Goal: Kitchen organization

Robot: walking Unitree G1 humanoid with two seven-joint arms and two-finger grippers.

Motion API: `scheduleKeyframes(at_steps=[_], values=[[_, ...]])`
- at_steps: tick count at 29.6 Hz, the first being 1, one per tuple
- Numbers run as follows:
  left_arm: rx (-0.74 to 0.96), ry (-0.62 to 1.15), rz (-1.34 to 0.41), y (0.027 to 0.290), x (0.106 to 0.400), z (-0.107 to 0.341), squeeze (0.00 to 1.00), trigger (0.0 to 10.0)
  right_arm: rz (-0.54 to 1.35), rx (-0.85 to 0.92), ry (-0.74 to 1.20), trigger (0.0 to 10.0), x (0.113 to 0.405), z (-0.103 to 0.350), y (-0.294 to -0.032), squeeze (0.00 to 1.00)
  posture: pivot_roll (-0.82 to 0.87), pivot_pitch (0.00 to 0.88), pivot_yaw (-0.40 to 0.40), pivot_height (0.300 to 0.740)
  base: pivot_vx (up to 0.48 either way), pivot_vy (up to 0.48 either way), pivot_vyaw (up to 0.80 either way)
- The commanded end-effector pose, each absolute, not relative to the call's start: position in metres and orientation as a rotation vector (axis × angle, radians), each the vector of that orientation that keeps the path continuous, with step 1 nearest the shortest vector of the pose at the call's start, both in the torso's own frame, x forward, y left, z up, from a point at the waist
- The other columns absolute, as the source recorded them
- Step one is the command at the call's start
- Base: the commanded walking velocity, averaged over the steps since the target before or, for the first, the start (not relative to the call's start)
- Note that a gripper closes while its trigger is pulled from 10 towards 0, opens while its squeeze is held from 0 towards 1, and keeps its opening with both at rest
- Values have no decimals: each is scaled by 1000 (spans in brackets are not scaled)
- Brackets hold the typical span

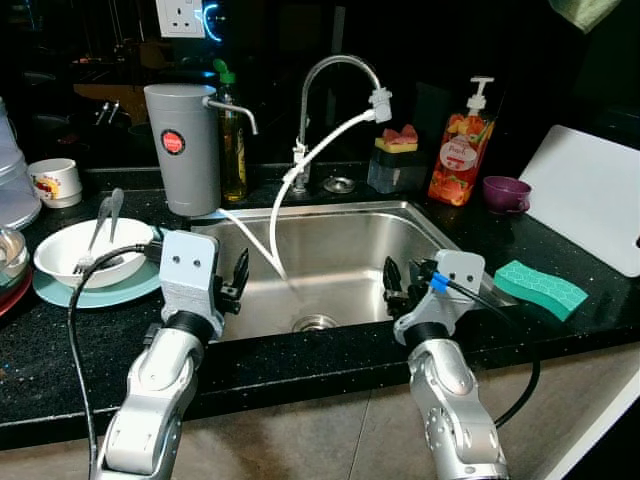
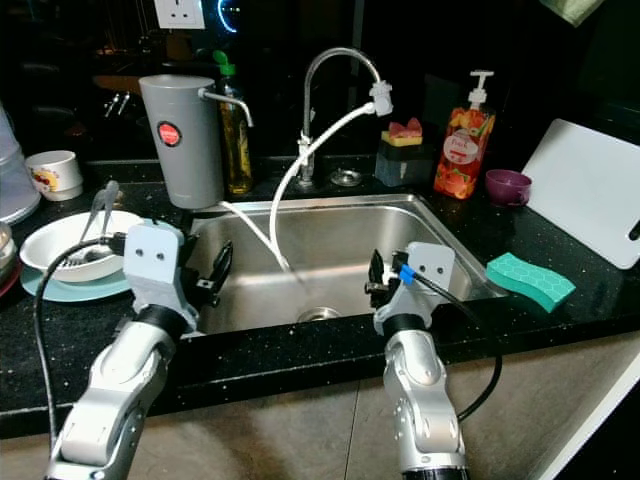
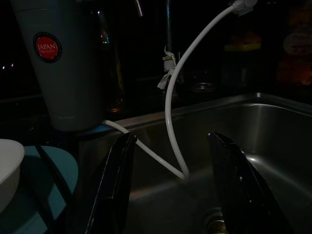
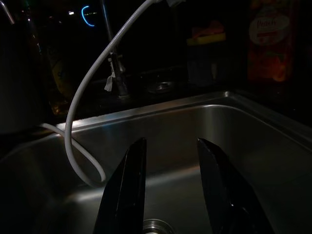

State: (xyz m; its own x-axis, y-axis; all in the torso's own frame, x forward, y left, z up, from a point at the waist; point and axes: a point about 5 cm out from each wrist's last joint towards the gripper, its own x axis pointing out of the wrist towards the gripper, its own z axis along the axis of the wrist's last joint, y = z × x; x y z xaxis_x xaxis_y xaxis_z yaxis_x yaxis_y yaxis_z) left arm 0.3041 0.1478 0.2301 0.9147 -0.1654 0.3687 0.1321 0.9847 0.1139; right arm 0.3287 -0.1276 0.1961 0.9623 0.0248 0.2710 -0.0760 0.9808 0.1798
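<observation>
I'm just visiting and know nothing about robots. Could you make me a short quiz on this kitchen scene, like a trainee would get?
1. True or false: the left tool holds the fork.
2. What colour is the sponge right of the sink?
3. The hose from the tap ends in: A) the bowl, B) the sink, C) the purple cup.

Key
1. False: both tools, the right too, hang open over the sink, holding nothing.
2. Green.
3. B.

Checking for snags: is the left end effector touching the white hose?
Apart. The left wrist view shows the white hose hanging beyond the open left end effector, steel sink between them.
</observation>
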Motion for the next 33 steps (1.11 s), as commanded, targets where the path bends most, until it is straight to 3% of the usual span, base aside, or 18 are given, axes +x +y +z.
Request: scheduleKeyframes(at_steps=[1,25,33], values=[[106,-382,-154,149,305,230,0,10000,47,206,-268,10000,330,195,-128,0,184,44,-59,740,0,0,0],[104,-300,-192,140,306,222,0,10000,26,185,-271,10000,328,197,-136,0,145,34,-51,740,0,0,0],[288,-114,-241,134,320,211,0,10000,48,124,-289,10000,326,204,-134,0,134,0,-29,740,0,0,0]])
